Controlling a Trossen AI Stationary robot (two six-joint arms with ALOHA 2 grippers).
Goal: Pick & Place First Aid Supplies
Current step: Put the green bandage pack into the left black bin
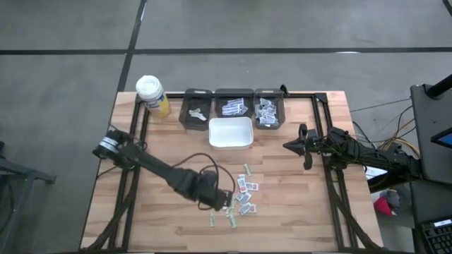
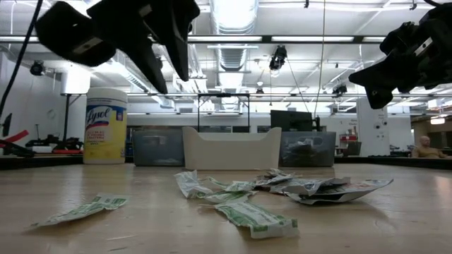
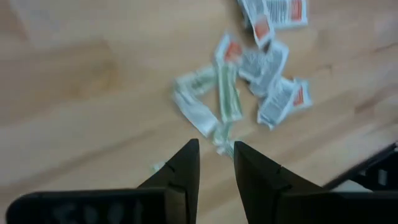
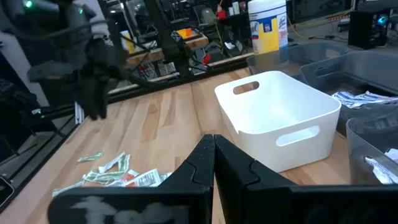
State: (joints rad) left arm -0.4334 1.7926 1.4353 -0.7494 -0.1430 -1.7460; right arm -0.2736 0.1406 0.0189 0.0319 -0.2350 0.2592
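Green-printed flat paper packets (image 2: 258, 219) are lying nearest, part of the scattered first aid supplies (image 1: 243, 194) on the wooden table (image 1: 296, 212). Hovering above their edge, the left gripper (image 3: 216, 163) is holding its fingers slightly apart around nothing. It should probably be lowering onto one outlying strip, since the overlapping packets risk coming up together. Beyond, the white rectangular plastic bin (image 1: 231, 132) and three dark trays (image 1: 233, 106) are waiting. Beside them the right gripper (image 1: 305, 148) is idling, fingers together.
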